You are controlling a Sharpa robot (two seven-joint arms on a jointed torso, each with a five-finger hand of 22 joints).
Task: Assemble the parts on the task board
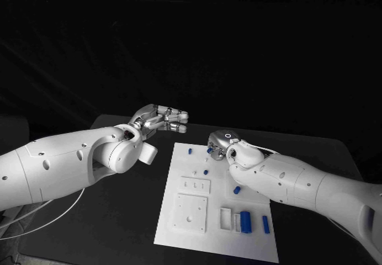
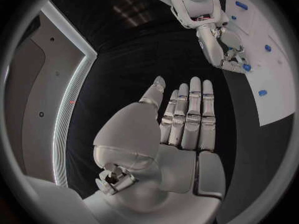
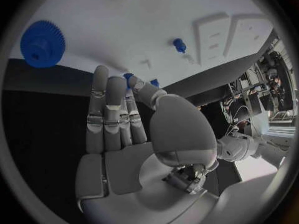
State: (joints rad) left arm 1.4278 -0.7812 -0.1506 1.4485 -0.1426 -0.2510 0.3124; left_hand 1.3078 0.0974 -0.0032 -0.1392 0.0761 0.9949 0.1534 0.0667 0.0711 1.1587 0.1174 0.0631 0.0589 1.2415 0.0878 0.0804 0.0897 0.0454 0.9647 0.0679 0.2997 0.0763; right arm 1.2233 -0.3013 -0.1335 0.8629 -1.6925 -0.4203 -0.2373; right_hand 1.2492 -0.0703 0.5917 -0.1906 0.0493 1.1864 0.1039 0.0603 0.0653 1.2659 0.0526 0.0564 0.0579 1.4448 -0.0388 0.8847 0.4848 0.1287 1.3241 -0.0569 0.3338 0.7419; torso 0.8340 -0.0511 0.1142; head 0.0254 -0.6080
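The white task board [image 1: 179,232] lies in the middle of the black table. My right hand [image 1: 219,144] hovers low over the board's far edge and pinches a small blue part [image 3: 128,77] between thumb and fingertips; the same part [image 2: 247,67] also appears in the left wrist view. A blue gear [image 3: 42,43] and a blue peg [image 3: 179,45] sit on the board just beyond those fingers. My left hand [image 1: 163,118] is raised over the table left of the board's far end, its fingers [image 2: 190,114] stretched out flat and holding nothing.
More blue parts stand on the board: a peg [image 1: 190,149] at the far left, one [image 1: 236,190] mid-right, and two blocks [image 1: 246,221] near the front right. White recessed plates [image 1: 191,211] occupy the board's left half. A cable [image 1: 48,212] loops at the table's left.
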